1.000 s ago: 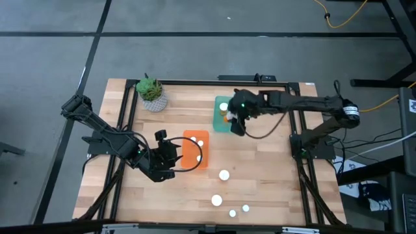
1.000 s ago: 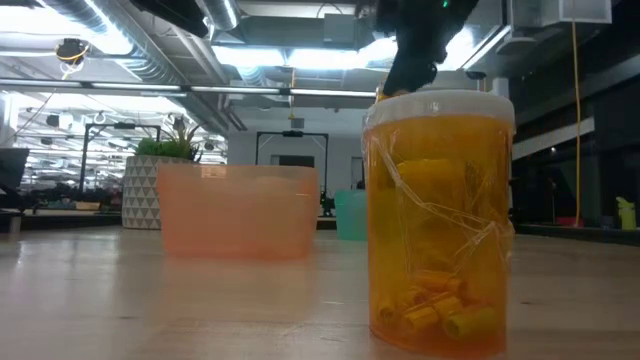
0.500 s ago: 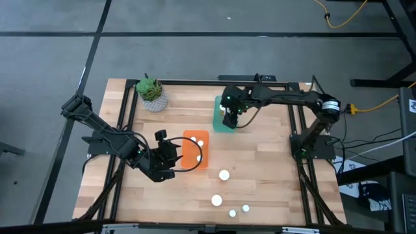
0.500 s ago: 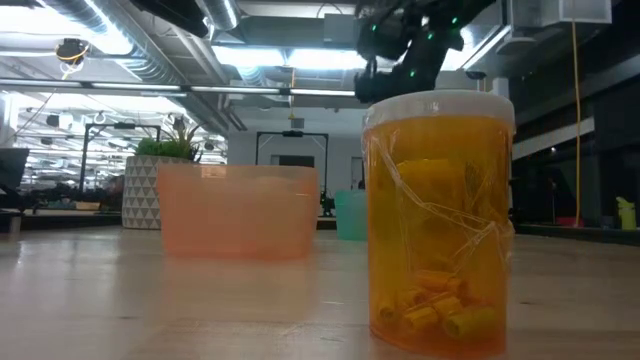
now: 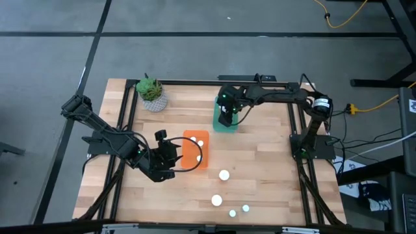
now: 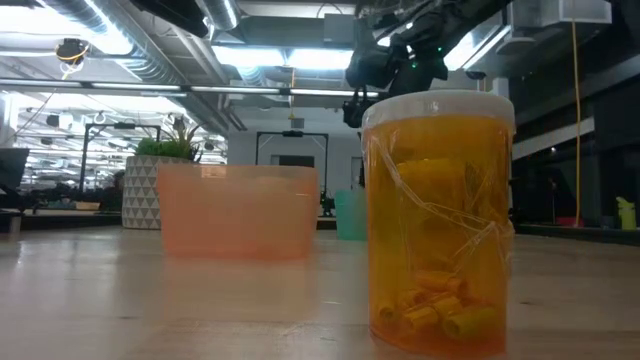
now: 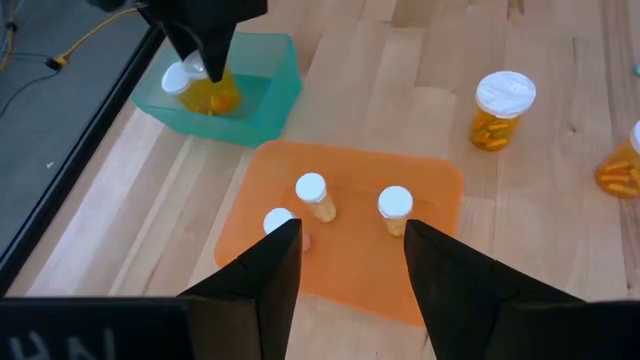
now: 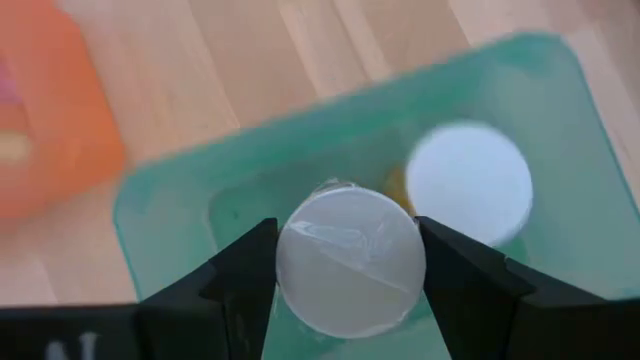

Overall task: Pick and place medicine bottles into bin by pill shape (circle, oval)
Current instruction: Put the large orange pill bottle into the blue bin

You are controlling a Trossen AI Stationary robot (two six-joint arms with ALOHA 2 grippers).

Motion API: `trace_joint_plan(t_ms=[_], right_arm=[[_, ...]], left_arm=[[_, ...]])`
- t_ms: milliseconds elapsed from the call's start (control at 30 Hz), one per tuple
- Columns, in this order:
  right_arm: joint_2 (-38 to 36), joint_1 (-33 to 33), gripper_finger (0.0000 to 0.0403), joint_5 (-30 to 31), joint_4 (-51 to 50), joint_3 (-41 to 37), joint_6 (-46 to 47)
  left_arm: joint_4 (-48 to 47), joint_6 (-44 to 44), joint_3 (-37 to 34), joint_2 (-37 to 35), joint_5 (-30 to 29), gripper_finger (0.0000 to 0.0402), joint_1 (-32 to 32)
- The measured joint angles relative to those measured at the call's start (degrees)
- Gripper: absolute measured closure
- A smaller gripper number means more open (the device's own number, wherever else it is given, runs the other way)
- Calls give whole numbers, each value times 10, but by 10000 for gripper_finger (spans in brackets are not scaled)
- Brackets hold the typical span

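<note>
My right gripper [image 5: 226, 117] is shut on an amber medicine bottle with a white cap [image 8: 350, 262], over the green bin [image 5: 217, 122]. A second white-capped bottle [image 8: 468, 183] stands in that bin. My left gripper [image 7: 350, 270] is open and empty beside the orange bin [image 5: 188, 156], which holds three bottles [image 7: 311, 190]. Several more bottles [image 5: 224, 175] stand upright on the table toward its near edge. One of them [image 6: 438, 220] fills the low view. My right gripper pinches the bottle between its two fingers [image 8: 245, 270] at the top, by the cap's rim [image 8: 292, 262]. The fingers come from above, pointing down. The bottle hangs upright, its amber body [image 7: 215, 97] inside the green bin's walls. I cannot tell whether its bottom touches the bin's floor.
A potted plant [image 5: 151, 93] stands at the table's far left. Bare wood lies between the two bins and the loose bottles. The table's metal frame [image 5: 294, 123] runs along its sides.
My right gripper has lowered the bottle into the green bin. The bottle has stayed upright in the hold.
</note>
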Motion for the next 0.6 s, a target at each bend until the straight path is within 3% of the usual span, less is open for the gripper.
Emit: trace_joint_plan(t_ms=[267, 600], right_arm=[[22, 3, 181, -38, -2, 0, 2], [37, 8, 181, -14, 23, 0, 0]], left_arm=[[0, 0, 0, 0, 0, 231, 0], [0, 0, 0, 0, 0, 231, 0]])
